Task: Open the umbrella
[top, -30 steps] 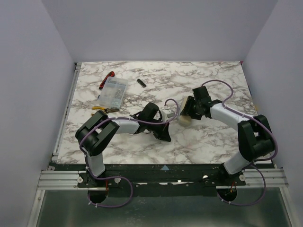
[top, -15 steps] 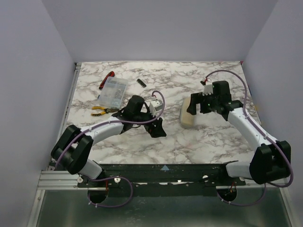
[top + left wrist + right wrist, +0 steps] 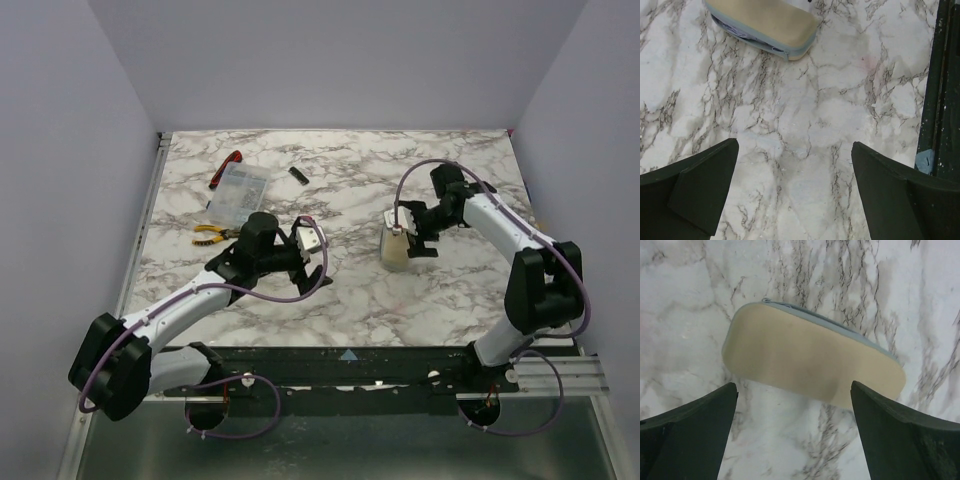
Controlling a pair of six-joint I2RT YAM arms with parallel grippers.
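Marble table (image 3: 450, 300): cream zip case (image 3: 396, 245), prob. umbrella, long axis near-far; left gripper (image 3: 795, 146), right gripper (image 3: 794, 386) spread.

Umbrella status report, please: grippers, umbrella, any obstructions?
Left gripper open, empty. Right gripper open over umbrella, not gripping. Umbrella closed, lying on table. Nothing in the way.

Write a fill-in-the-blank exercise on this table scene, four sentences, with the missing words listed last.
The left tool and the right tool both stand ___.
The cream, rounded zipped case lies on the marble-patterned table, held by ___ tool.
That case shows whole only in the ___ wrist view.
Beside the clear plastic box lie small pliers with ___ handles.
Missing words: open; neither; right; yellow.
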